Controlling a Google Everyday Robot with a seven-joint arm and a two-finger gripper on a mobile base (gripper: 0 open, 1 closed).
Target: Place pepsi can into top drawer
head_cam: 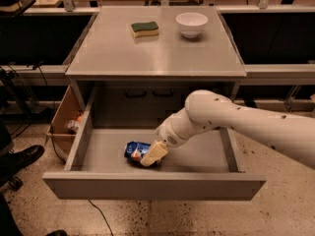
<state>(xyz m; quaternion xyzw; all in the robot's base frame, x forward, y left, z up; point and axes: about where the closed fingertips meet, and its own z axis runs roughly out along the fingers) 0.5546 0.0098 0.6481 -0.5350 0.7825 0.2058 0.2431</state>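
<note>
The pepsi can (133, 150), blue with a red-and-white logo, lies on its side on the floor of the open top drawer (152, 186), left of the middle. My gripper (148, 158) reaches down into the drawer from the right and sits right at the can's right end, touching or overlapping it. The white arm (236, 119) crosses over the drawer's right half and hides part of the drawer floor.
On the cabinet top (157, 53) lie a green-and-yellow sponge (145, 29) and a white bowl (191, 23). A brown cardboard box (64, 119) with items stands on the floor left of the drawer. A dark shoe (19, 159) is at the far left.
</note>
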